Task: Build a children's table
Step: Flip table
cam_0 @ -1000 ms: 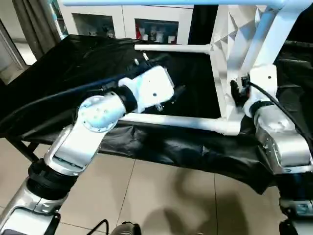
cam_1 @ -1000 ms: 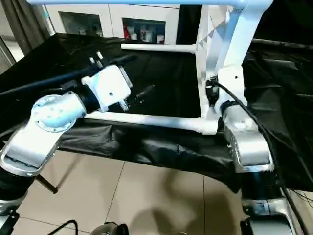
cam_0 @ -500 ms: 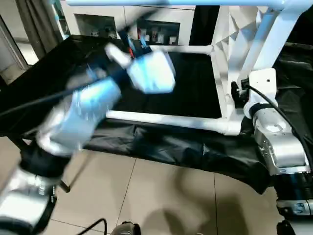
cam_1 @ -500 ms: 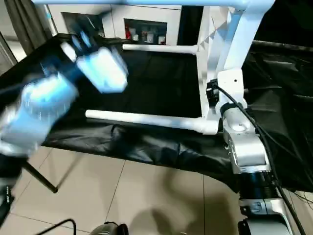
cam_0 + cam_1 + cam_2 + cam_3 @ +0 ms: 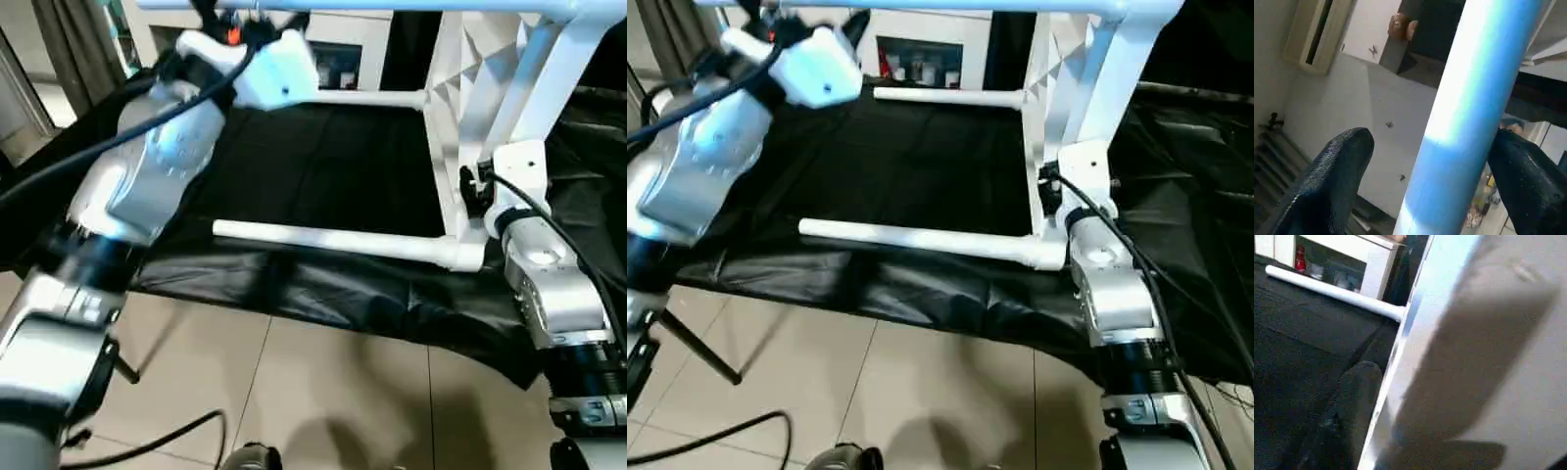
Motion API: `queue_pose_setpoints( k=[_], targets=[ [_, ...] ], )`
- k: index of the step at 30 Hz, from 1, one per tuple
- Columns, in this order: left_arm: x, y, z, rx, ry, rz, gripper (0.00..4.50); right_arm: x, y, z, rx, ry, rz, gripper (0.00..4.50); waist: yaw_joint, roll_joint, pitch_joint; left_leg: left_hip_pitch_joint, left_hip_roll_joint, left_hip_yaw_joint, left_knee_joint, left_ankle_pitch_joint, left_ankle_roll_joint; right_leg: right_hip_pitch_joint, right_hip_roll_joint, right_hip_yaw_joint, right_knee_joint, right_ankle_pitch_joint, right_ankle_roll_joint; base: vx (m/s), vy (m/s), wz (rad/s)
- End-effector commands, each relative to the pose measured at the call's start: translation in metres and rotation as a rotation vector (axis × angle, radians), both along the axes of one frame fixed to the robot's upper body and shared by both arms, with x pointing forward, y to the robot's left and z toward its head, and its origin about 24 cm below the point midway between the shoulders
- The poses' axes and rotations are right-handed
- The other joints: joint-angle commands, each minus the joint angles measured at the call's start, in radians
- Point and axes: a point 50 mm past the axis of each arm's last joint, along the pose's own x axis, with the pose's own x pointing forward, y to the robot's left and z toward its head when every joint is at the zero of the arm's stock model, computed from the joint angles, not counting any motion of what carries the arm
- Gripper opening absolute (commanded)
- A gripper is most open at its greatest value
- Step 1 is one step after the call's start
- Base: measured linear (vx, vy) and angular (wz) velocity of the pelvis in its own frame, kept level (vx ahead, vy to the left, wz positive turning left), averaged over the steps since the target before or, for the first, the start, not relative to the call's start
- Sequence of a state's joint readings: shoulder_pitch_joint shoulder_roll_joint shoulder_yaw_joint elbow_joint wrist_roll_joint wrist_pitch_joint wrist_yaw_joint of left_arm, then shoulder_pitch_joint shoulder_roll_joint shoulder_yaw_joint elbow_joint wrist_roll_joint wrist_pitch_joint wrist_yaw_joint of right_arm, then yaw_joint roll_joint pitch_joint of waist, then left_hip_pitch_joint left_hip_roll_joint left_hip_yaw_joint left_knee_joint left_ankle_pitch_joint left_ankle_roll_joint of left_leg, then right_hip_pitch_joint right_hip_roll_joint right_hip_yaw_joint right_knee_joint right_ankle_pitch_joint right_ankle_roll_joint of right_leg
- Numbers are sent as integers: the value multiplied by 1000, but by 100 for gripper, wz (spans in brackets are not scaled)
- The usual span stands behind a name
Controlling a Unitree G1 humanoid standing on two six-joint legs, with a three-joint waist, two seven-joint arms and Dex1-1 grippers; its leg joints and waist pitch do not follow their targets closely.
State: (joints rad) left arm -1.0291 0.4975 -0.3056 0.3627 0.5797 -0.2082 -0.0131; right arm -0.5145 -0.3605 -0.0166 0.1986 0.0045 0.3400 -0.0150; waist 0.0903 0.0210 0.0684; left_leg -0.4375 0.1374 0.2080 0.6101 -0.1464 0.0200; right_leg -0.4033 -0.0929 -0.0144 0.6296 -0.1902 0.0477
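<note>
**Q.** What is there, and how many of each, left to right?

**A.** One left end effector [image 5: 1432, 142], raised at the far left. One children's table [image 5: 446, 157], with three of its legs in view. One right end effector [image 5: 474, 184] at the right. All of it is set over one tabletop draped in black sheeting [image 5: 323, 166]. One white cabinet [image 5: 364, 27] stands at the far side, and pale floor tiles [image 5: 323, 392] lie at the near side.

**Q.** How does the table look, and where is it?

**A.** It is white plastic and lies on its side at the right of the tabletop. Its square top [image 5: 487, 61] stands on edge, with the ribbed underside facing left. The near leg [image 5: 333, 241] and the far leg [image 5: 353, 97] lie level on the sheeting and point left from the corner sockets. The upper leg [image 5: 392, 6] runs level, high above them.

**Q.** And the state of each end effector?

**A.** The left is released. Its black fingers [image 5: 1334, 171] are spread to either side of the upper leg, with a gap on at least one side. The right is clenched on the near edge of the table's top, with one finger [image 5: 1352, 406] pressed along the white edge.
</note>
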Motion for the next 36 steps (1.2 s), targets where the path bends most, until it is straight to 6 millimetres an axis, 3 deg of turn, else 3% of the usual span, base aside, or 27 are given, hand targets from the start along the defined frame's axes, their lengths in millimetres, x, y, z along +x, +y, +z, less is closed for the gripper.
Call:
queue_pose_setpoints(
  k=[1,2,4,5,9,14,18,20,26,28,31,35,36],
  targets=[
    [3,-4,1,4,-2,-11,416,1,0,5,3,-26,8,291,2,-14,-87,53,72,-47,-73,-276,-52,21,-54,19,-69,-132,-205,0,0,0],
    [5,-5,1,-15,7,-23,386,1,0,6,5,-29,10,271,3,-14,-88,54,73,-46,-72,-276,-51,21,-55,19,-69,-130,-208,0,0,0],
    [6,-6,1,-37,15,-39,386,1,1,7,7,-33,12,271,3,-15,-90,52,72,-45,-71,-261,-44,23,-55,19,-67,-107,-216,0,0,0],
    [6,-6,1,-39,17,-42,368,1,0,7,7,-34,12,247,4,-17,-91,50,72,-44,-69,-245,-34,25,-55,19,-65,-85,-223,0,0,0],
    [11,-4,1,-50,16,-22,337,2,1,8,9,-38,17,227,5,-16,-92,52,73,-43,-67,-232,-17,24,-54,18,-64,-78,-231,0,0,0],
    [15,-1,3,-69,25,-20,292,2,1,9,7,-45,23,217,4,-16,-90,53,74,-44,-69,-250,-24,24,-54,18,-66,-93,-230,0,0,0],
    [15,-1,5,-88,36,-33,282,3,0,12,-4,-52,25,216,4,-14,-90,54,74,-44,-70,-261,-27,22,-54,18,-67,-105,-231,0,0,0],
    [14,-3,8,-103,38,-53,249,3,-2,15,-14,-59,24,214,4,-14,-90,53,74,-44,-70,-262,-27,23,-55,18,-67,-102,-232,0,0,0],
    [9,-9,11,-177,69,-122,233,6,-14,30,-41,-91,7,212,5,-15,-91,53,74,-43,-67,-243,-18,26,-56,17,-66,-87,-240,0,0,0],
    [8,-8,13,-260,97,-154,231,7,-18,38,-65,-107,13,212,6,-18,-93,51,73,-41,-64,-220,-9,29,-56,17,-62,-62,-250,0,0,0],
    [9,-2,17,-446,152,-198,229,10,-24,58,-110,-135,45,212,10,-23,-93,47,70,-36,-58,-174,30,35,-59,16,-59,-34,-269,0,0,0],
    [12,10,19,-718,232,-251,229,14,-31,99,-271,-195,96,209,21,-23,-93,48,68,-30,-48,-150,63,35,-57,14,-61,-61,-290,0,0,0],
    [13,16,17,-833,261,-265,229,15,-35,123,-351,-239,101,209,27,-18,-93,49,69,-28,-44,-151,72,32,-58,15,-62,-72,-288,0,0,0]
  ],
)
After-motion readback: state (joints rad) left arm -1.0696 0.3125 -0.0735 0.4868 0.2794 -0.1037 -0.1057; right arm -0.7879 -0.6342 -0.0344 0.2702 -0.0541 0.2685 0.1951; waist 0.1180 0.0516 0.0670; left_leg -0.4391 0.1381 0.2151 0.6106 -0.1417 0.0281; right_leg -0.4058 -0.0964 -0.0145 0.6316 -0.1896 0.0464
